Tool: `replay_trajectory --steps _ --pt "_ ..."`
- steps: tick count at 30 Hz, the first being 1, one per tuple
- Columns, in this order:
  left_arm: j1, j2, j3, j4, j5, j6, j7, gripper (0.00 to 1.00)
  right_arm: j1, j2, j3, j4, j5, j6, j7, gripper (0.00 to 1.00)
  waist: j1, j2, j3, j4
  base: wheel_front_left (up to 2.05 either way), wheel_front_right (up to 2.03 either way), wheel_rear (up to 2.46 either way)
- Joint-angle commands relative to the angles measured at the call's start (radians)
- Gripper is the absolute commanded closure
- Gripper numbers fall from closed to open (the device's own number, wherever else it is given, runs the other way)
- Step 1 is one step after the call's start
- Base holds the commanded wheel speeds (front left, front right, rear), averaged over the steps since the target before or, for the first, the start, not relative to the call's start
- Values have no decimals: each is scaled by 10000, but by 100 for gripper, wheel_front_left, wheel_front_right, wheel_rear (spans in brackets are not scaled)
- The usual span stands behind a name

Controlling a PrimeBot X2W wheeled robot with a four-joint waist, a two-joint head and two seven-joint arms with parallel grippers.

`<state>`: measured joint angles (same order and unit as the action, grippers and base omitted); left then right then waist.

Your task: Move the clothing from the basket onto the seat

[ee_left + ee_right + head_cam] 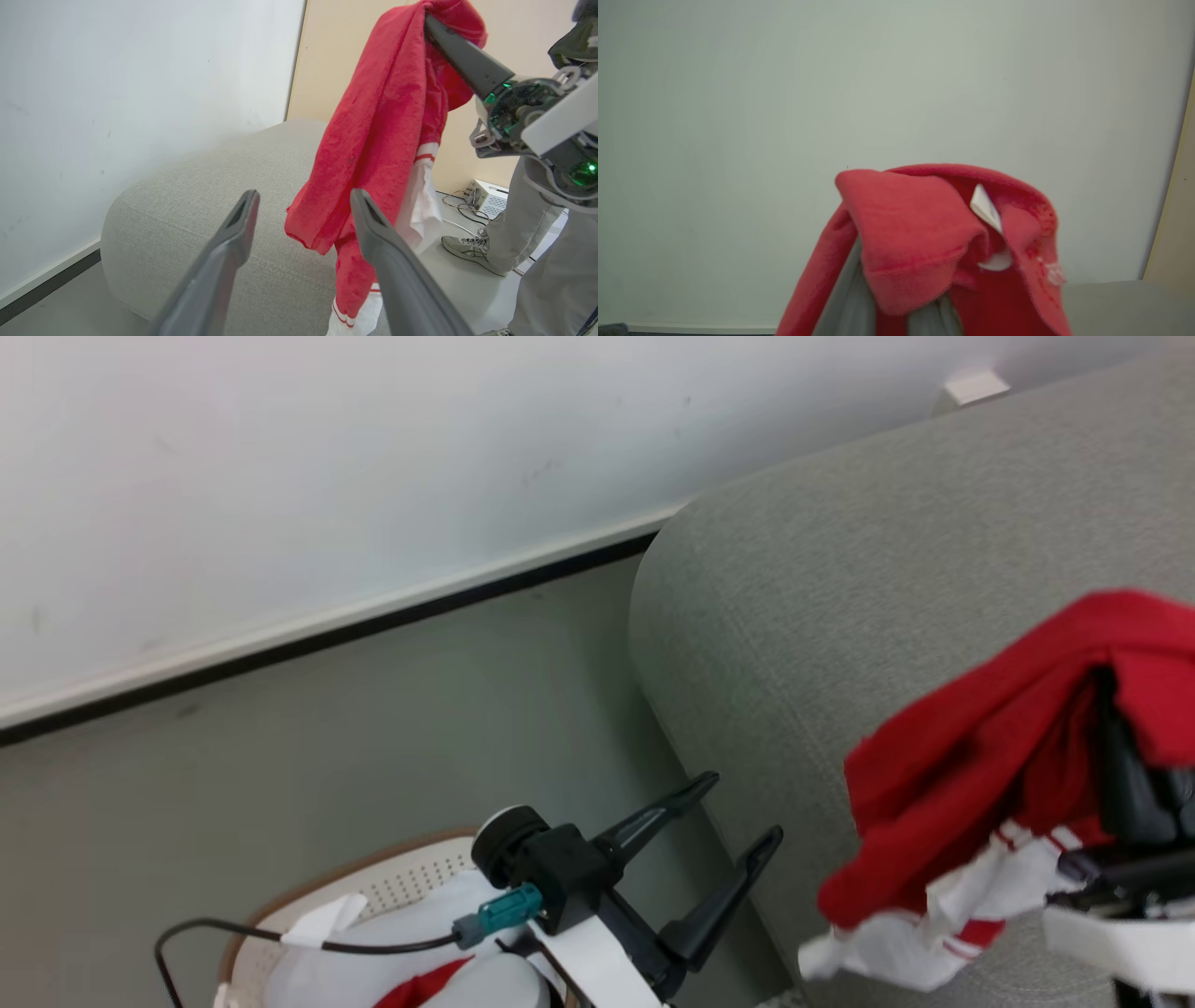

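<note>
A red garment with white panels and striped trim [383,140] hangs over the grey seat [210,200], draped on my right gripper [437,30], which is shut on the clothing. In the head view the same garment [980,756] hides most of the right gripper's fingers above the seat [840,569]. In the right wrist view the red fabric [924,233] covers the fingers. My left gripper [742,807] stands open and empty to the side of the basket [308,887], beside the seat's end. More red clothing [420,985] lies in the basket.
A pale white item [373,943] lies in the basket beside the red cloth. A white wall with a dark baseboard [327,635] runs behind. A person's legs and shoe [472,247] stand by the seat's far side, near a white box with cables [486,196].
</note>
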<state>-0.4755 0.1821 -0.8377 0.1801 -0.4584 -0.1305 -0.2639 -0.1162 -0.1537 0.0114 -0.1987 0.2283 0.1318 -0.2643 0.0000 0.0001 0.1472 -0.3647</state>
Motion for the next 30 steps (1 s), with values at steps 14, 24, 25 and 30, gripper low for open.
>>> replay_trajectory --steps 14,24,25,30 --pt "-1400 1276 -134 -1006 329 0 -7 0 -5616 -3017 -1709 1895 770 -21 2128 100 0 -1 3548 1993 0 0 0" --pt "-1815 1735 211 -1400 266 0 -8 0 -7864 -4269 -2698 4090 -137 -21 3286 100 0 -1 4996 2837 0 0 0" --pt "-1818 1762 232 -1420 255 0 -8 0 -7921 -4237 -2604 4452 -183 -23 3393 100 0 -1 5084 2863 0 0 0" --pt "-1893 1869 332 -1474 241 0 -8 0 -8018 -3766 -2493 6162 -240 -23 3969 100 0 -1 5312 2909 0 0 0"
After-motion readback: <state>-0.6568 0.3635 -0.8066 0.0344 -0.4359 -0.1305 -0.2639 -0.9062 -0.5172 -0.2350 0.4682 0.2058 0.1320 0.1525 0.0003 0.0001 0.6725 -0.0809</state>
